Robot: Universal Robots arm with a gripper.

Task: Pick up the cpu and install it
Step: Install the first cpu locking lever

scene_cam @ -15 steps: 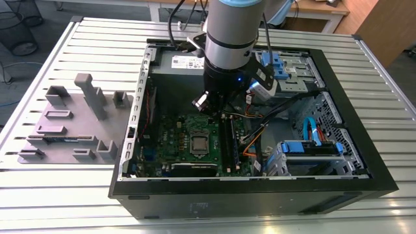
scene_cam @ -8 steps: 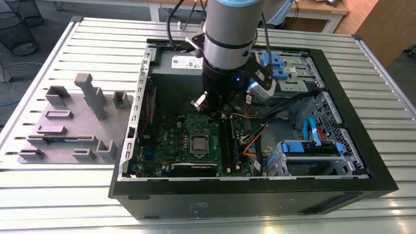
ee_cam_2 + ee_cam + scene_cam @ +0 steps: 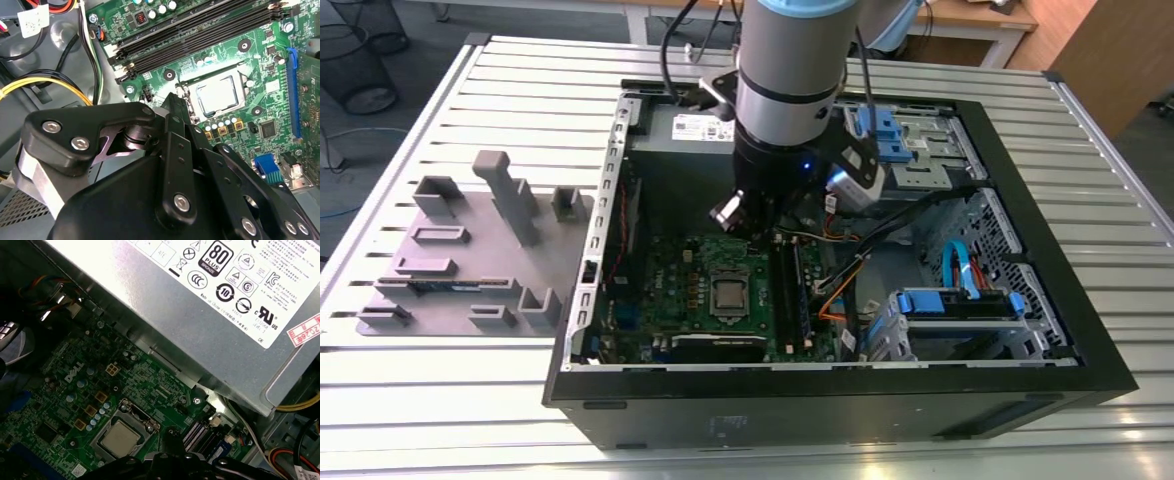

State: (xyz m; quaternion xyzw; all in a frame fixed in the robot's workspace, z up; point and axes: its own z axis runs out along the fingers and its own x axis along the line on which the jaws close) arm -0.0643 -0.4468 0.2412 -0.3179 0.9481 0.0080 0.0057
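The cpu (image 3: 727,293) is a small silver square lying flat in its socket in the middle of the green motherboard (image 3: 680,290), inside the open computer case. Both wrist views show the cpu (image 3: 217,93) (image 3: 120,437) framed by the socket's metal surround. My gripper (image 3: 744,215) hangs above the far part of the motherboard, between the cpu and the grey power supply (image 3: 687,130), apart from the chip. Its black linkages (image 3: 172,150) fill the near part of the second wrist view, and its black body (image 3: 175,462) edges into the first wrist view.
The power supply (image 3: 215,305) lies close beside the gripper. Black memory slots (image 3: 200,30) run alongside the socket. Yellow and black cables (image 3: 40,82) lie near the board's edge. Blue drive brackets (image 3: 961,305) sit on the exterior view's right. A grey parts fixture (image 3: 467,250) stands outside the case on the left.
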